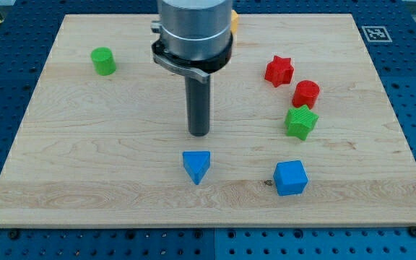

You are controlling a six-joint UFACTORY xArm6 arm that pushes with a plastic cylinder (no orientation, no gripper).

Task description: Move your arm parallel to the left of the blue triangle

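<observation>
The blue triangle (196,165) lies on the wooden board (85,152), a little below the view's centre. My tip (199,133) stands on the board just above the triangle in the view, slightly to its right, with a small gap between them. The dark rod rises from the tip to the arm's grey body at the view's top.
A blue cube (290,178) lies at the lower right. A green star (301,121), a red cylinder (305,93) and a red star (279,71) cluster at the right. A green cylinder (103,61) sits at the upper left. A yellow block (234,20) peeks from behind the arm.
</observation>
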